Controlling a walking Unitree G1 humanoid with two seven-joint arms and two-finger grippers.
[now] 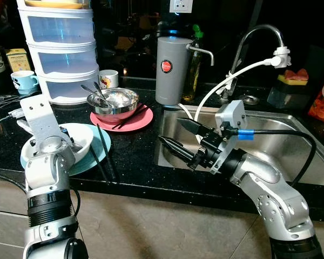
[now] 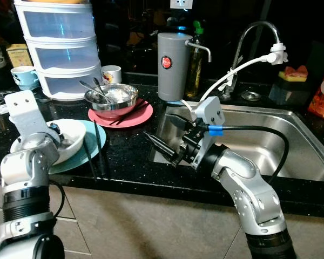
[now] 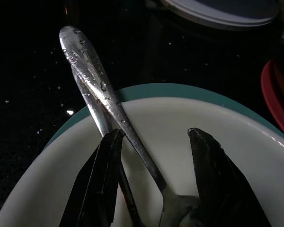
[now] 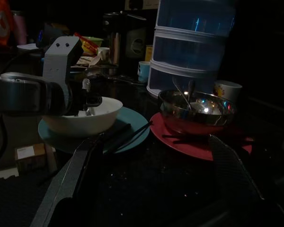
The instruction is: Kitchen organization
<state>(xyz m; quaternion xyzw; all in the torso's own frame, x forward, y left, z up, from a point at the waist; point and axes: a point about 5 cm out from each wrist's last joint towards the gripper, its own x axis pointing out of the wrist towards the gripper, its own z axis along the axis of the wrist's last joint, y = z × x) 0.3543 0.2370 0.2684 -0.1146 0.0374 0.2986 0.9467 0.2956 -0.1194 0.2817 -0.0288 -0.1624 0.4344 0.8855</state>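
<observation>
Left tool (image 3: 156, 189) splayed in white bowl (image 3: 180, 137), over spoon (image 3: 99, 90)

Both arms raised, fingers spread

The left gripper (image 3: 156, 175) points almost level, fingers parted. The right gripper (image 1: 181, 137) reaches leftward, wrist bent, its two fingers wide apart and holding nothing.

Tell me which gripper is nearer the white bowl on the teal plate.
Left. The left gripper reaches into the white bowl, jaws open around a spoon. The right gripper hovers by the sink edge, pointing toward it.
</observation>
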